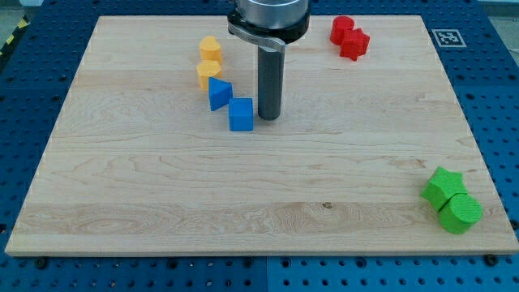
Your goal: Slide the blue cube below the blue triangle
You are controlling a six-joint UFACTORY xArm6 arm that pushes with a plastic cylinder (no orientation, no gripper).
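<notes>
The wooden board (259,203) fills most of the view, pale and smooth, resting on a blue perforated table (503,97). Above it hangs the arm's grey housing, from which the dark rod drops to my tip (269,118); there is no hand to open or close, only this bare rod end touching down just beside the blue cube (241,114), on the view's right of it, seemingly in contact or nearly so. The blue cube sits just below and to the right of the blue triangle (218,94), their corners close together. Above the triangle two yellow blocks (209,62) lie in a line; two red blocks (349,37) lie near the top edge, and two green blocks (452,200), one star-shaped, sit at the lower right. The cube looks like light, rigid plastic that should glide easily and may spin if struck off-centre, so I judge a push square on the middle of its right face is safest.
</notes>
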